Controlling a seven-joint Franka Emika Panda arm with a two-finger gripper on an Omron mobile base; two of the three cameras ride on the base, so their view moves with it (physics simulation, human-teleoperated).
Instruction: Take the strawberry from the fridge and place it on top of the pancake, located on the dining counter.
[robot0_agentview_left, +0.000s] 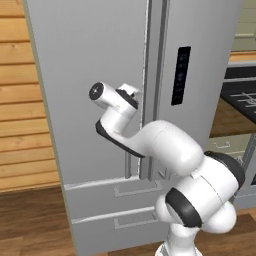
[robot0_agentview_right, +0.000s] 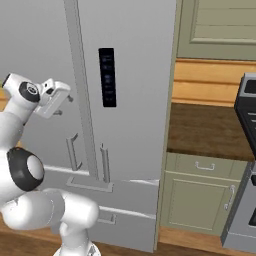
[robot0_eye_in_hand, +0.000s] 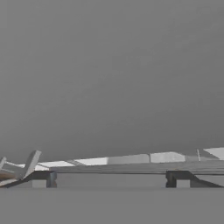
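The tall light grey fridge (robot0_agentview_left: 90, 50) (robot0_agentview_right: 135, 75) stands right in front of me with both upper doors shut. My gripper (robot0_agentview_left: 136, 93) (robot0_agentview_right: 65, 103) is raised at mid-door height against the left door, close to the vertical bar handle (robot0_agentview_left: 145, 75) by the centre seam. In the hand view the grey door face (robot0_eye_in_hand: 112, 65) is very near, and the gripper (robot0_eye_in_hand: 110, 179) is open, its two dark tips far apart with nothing between them. The strawberry, the pancake and the dining counter are out of view.
Two lower fridge drawers (robot0_agentview_left: 115, 200) sit below the doors. A wood-plank wall (robot0_agentview_left: 17, 100) lies to the left. To the right are pale green cabinets under a brown counter (robot0_agentview_right: 210, 130) and a dark stove (robot0_agentview_right: 247, 115).
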